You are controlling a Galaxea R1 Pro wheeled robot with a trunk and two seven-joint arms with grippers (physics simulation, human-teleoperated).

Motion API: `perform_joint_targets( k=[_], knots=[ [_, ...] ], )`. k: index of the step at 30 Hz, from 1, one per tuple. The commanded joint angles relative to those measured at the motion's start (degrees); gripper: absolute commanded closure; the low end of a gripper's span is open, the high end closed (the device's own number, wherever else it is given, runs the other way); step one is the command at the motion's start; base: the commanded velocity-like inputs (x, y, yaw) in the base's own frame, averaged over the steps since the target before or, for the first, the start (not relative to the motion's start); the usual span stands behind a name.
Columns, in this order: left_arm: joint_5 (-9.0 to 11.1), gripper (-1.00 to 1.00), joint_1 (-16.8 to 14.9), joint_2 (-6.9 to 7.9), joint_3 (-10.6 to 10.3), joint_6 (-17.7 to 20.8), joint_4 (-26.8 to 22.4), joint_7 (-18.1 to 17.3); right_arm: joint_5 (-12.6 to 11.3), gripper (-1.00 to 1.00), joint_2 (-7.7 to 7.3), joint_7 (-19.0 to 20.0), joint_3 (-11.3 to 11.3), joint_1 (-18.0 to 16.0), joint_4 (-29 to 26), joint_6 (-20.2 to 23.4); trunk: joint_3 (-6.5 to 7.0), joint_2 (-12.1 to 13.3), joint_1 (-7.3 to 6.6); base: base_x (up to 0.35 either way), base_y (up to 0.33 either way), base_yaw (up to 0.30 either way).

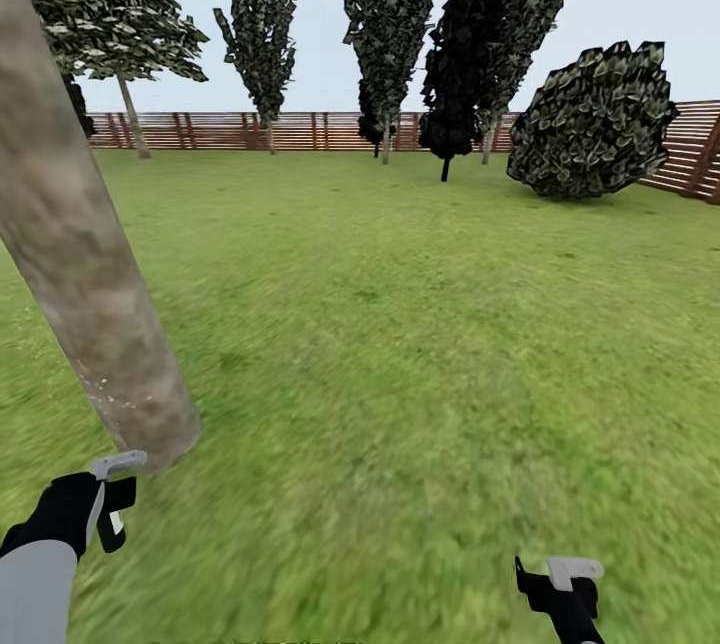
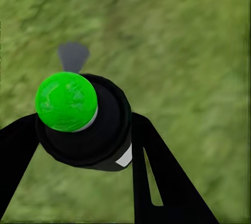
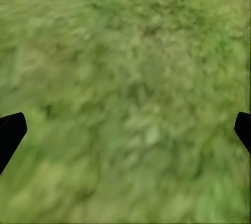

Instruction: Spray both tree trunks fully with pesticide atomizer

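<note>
Left claw (image 1: 105,504) low over the lawn (image 1: 420,344), clamped around the pesticide atomizer (image 2: 83,119), dark body wedged between both fingers (image 2: 157,182), green end facing the wrist camera. Just ahead of that claw, nearly touching, the foot of a thick mottled tree trunk (image 1: 80,254), leaning, flecked with a few whitish specks (image 1: 105,389) near its base. Far beyond, slatted fence (image 1: 300,131), dark columnar trees (image 1: 390,24), a rounded bush (image 1: 595,119). Right claw (image 1: 560,589) low at the right, well apart from the left one, fingertips (image 3: 10,132) spread wide over bare grass, holding nothing.
</note>
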Motion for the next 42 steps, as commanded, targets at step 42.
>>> perform_joint_targets(
  k=[42],
  knots=[
    [-0.7,1.00,-19.1,1.44,-15.6,24.0,-5.7,-10.3,0.6,-1.00,-0.11,-0.3,-0.3,0.0,0.1,-0.1,-0.05,0.0,-0.01,-0.011,-0.020,0.113]
  ],
)
